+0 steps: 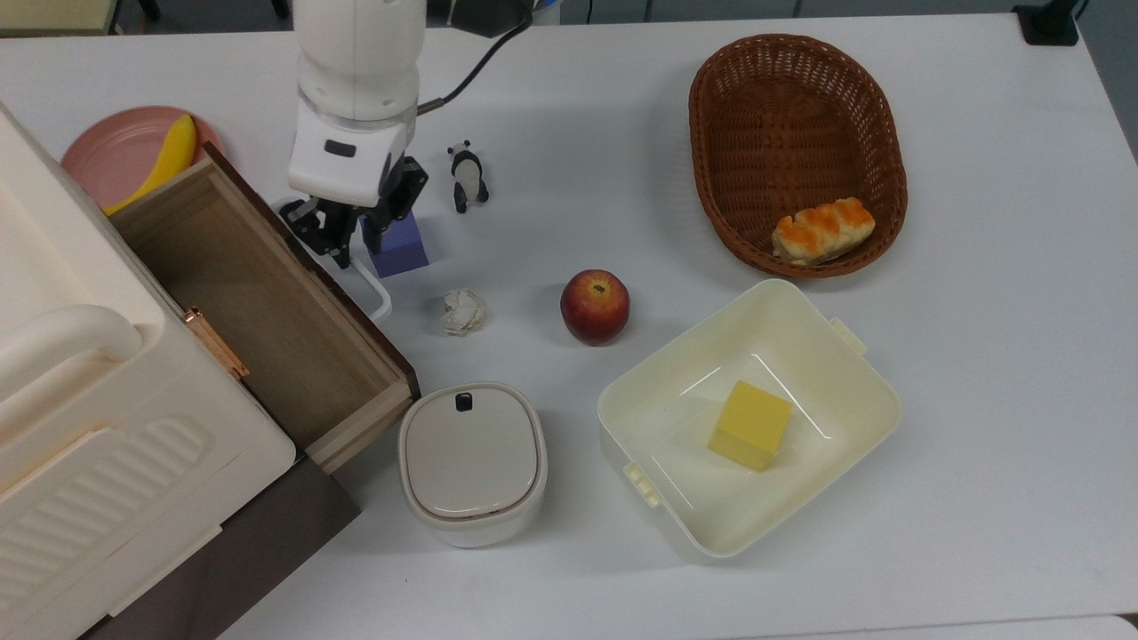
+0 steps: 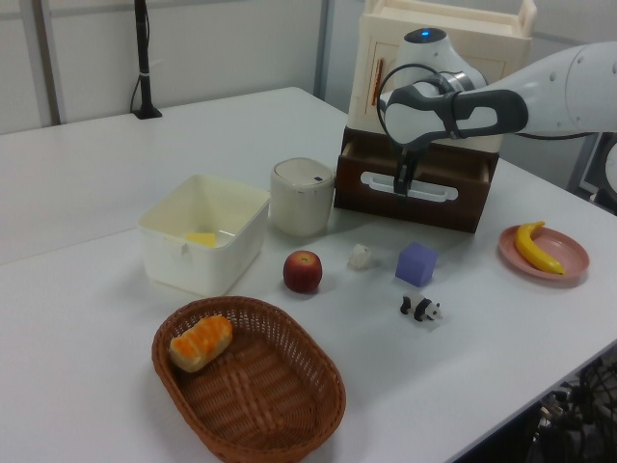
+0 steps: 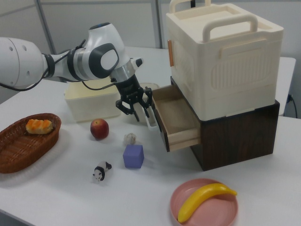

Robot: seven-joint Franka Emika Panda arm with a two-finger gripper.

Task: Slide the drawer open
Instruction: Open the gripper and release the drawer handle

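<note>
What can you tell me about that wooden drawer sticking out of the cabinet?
The drawer is a wide, shallow box of light wood with a dark brown front and a white loop handle. It is pulled well out from the dark base under the cream cabinet, and nothing shows in the part of its inside that is in sight. The gripper hangs open just above the handle's far end, beside a purple cube.
</note>
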